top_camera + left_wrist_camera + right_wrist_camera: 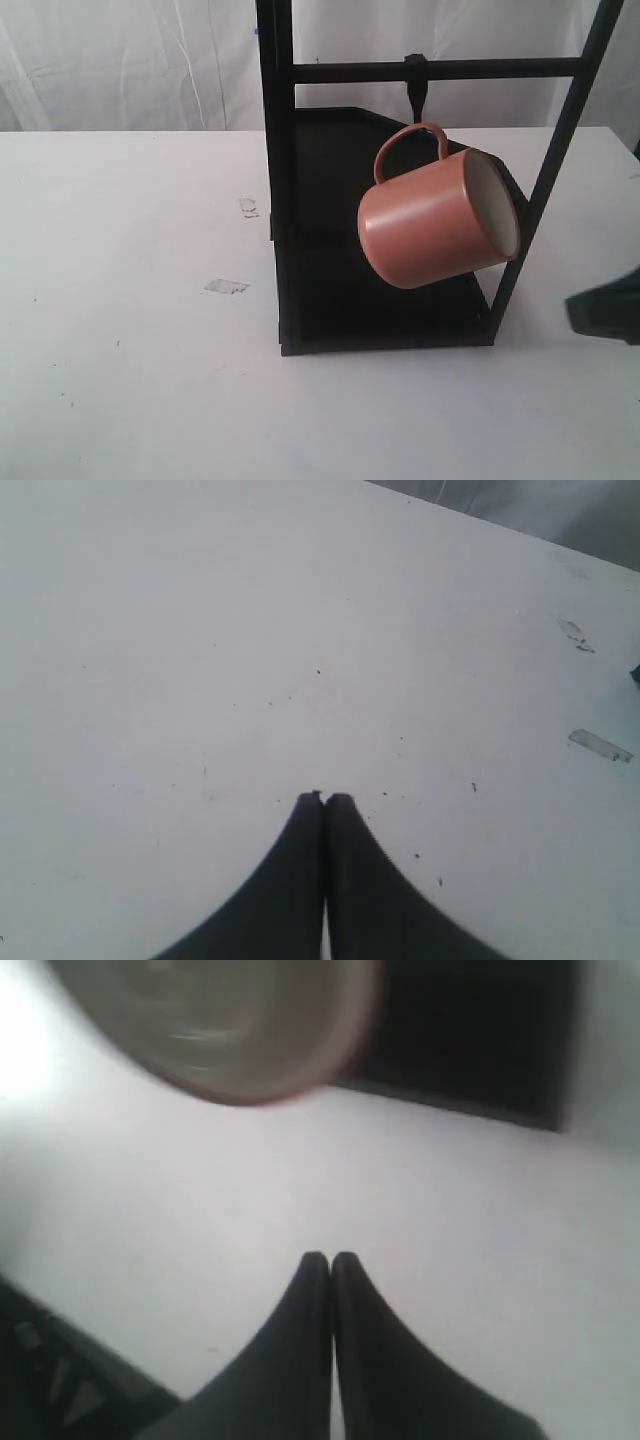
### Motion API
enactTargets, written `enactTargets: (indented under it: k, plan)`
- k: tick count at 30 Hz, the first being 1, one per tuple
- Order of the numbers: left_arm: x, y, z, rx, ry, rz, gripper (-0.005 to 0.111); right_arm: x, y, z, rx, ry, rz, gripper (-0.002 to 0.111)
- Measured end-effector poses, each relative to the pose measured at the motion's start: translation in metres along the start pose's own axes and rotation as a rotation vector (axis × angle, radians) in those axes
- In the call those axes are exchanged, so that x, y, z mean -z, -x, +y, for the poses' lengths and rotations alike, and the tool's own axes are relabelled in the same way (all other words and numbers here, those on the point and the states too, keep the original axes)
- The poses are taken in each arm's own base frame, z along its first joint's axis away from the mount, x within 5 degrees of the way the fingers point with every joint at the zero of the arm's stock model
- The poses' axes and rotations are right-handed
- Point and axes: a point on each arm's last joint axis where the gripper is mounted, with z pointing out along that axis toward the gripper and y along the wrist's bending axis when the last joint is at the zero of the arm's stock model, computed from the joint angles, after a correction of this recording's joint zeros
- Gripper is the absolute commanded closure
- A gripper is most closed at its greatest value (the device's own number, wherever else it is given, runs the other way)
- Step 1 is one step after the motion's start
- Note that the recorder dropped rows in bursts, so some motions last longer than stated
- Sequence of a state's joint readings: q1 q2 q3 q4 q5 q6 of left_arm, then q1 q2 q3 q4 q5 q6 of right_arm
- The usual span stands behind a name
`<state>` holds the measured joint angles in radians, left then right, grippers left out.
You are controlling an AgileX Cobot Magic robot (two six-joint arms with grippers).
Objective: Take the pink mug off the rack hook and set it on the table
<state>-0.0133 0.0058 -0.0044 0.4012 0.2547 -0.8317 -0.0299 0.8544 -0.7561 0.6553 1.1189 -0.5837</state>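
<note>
The pink mug [435, 220] hangs tilted by its handle [410, 140] on the rack hook [417, 95], as neither left gripper [324, 798] nor right gripper [329, 1257], fingers pressed together, holds it.

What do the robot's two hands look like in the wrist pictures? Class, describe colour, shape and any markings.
The left hand and the right hand look alike. Each has two plain matt black fingers, broad at the base and curving in to narrow, blunt tips. No cables, labels or markings show on them.
</note>
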Motion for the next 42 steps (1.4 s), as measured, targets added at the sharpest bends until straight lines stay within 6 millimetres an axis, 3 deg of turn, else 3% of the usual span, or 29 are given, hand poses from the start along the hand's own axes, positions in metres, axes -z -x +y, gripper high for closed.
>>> enactTargets:
  k: [4,6,11,14,18,22,33,42]
  plan:
    - [0.0,0.0,-0.001,0.017,-0.007,0.004,0.107,0.015,0.035,0.028,0.159,0.26,-0.141,0.108]
    - [0.0,0.0,-0.001,0.017,-0.007,0.004,0.107,0.018,0.041,0.037,0.271,0.304,-0.171,0.102]
    - [0.0,0.0,-0.001,0.018,-0.007,0.005,0.107,0.006,0.043,0.039,0.367,0.343,-0.128,0.072]
    - [0.0,0.0,-0.001,0.018,-0.007,0.005,0.107,0.002,0.047,0.03,0.395,0.225,-0.151,0.065]
    - [0.0,0.0,-0.001,0.018,-0.007,0.005,0.107,0.001,0.052,0.022,0.41,0.125,-0.188,0.065]
    - [0.0,0.0,-0.001,0.019,-0.007,0.005,0.107,-0.001,0.053,0.024,0.419,0.137,-0.191,0.065]
    - [0.0,-0.001,-0.001,0.021,-0.008,0.005,0.107,-0.033,0.06,0.014,0.389,0.185,-0.093,0.065]
    - [0.0,-0.001,-0.001,0.021,-0.008,0.005,0.107,-0.037,0.06,0.012,0.398,0.189,-0.084,0.096]
